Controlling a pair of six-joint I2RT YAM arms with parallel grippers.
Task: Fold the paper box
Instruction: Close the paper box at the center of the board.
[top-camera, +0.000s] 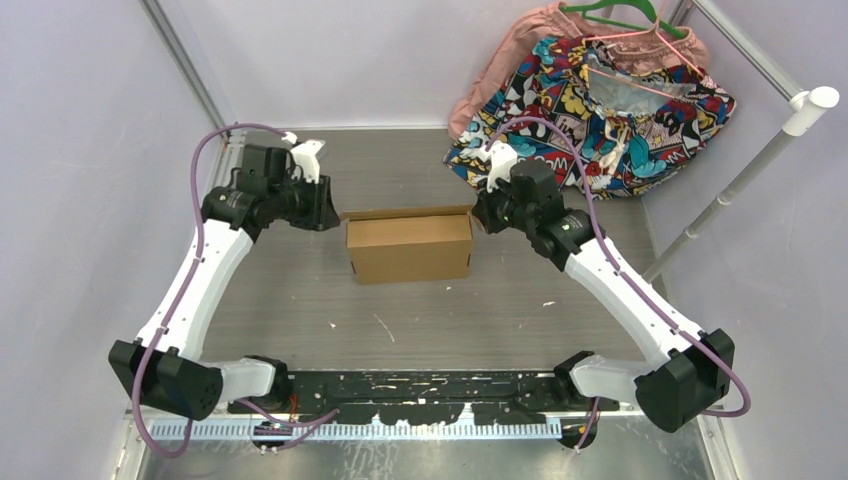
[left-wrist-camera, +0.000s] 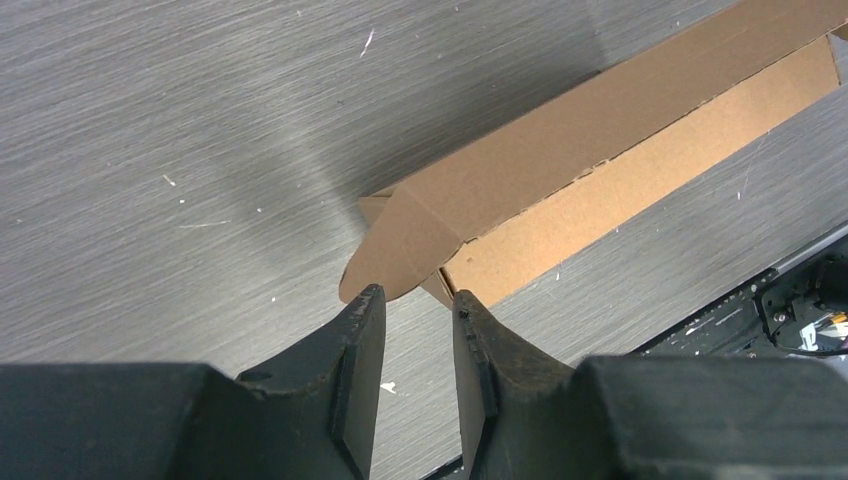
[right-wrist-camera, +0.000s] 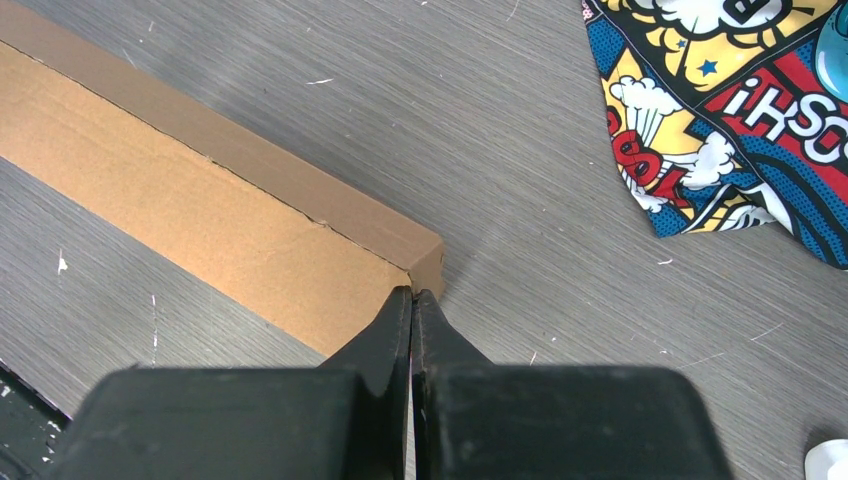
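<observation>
Paper box (top-camera: 410, 247) between parted left fingers (left-wrist-camera: 358, 372) and closed right fingers (right-wrist-camera: 397, 338)

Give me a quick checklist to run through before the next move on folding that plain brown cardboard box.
1. Plain brown cardboard box sits flat on the grey brushed table: ok.
2. Rounded end flap tucked in: not ok, it sticks out at the box's left end.
3. Left gripper ready for that flap: ok, fingers parted, nothing between them, tips just short of it.
4. Right gripper bracing the right end: cannot tell; it is shut with its tips at the corner, but contact is unclear.
5. Colourful comic-print cloth clear of the box: ok, it lies apart.
</observation>
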